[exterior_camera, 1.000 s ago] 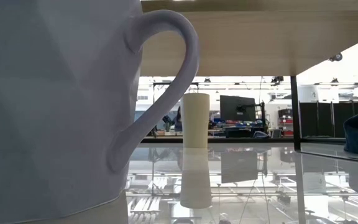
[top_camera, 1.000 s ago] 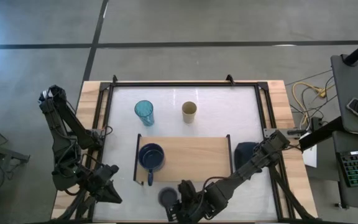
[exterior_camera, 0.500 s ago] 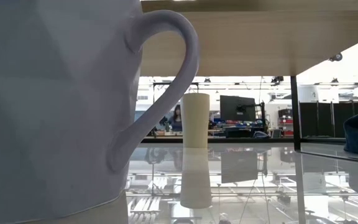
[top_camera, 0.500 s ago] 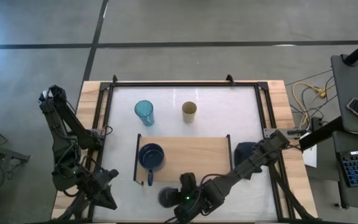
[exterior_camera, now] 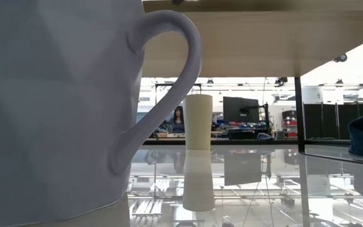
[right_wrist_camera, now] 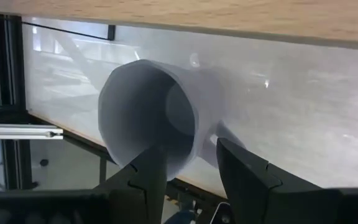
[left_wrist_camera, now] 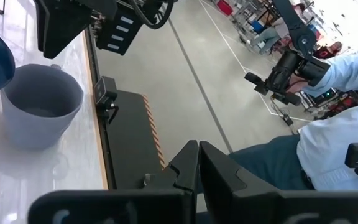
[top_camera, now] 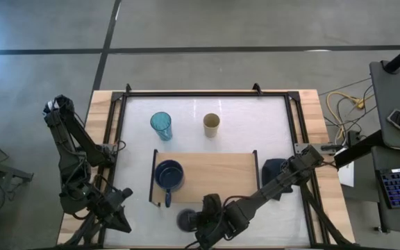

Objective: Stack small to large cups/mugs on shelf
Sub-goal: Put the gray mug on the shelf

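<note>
Two dark fingers of the right gripper [right_wrist_camera: 188, 165] stand spread apart, one at each side of the near rim of the small grey-lavender mug [right_wrist_camera: 148, 115], neither yet closed on it. That mug [top_camera: 186, 220] sits upright on the white tabletop [top_camera: 255, 118] at its front edge, just in front of the shelf [top_camera: 214, 173], and it fills the left of the low view with its handle [exterior_camera: 169, 75] turned to the right. The navy mug [top_camera: 169, 173] stands on the shelf's left end. Behind the shelf the teal tumbler [top_camera: 161, 125] and the tan cup [top_camera: 212, 125] stand apart on the tabletop. The left gripper [left_wrist_camera: 197, 165] waits off the table's front-left corner, fingers pressed together.
</note>
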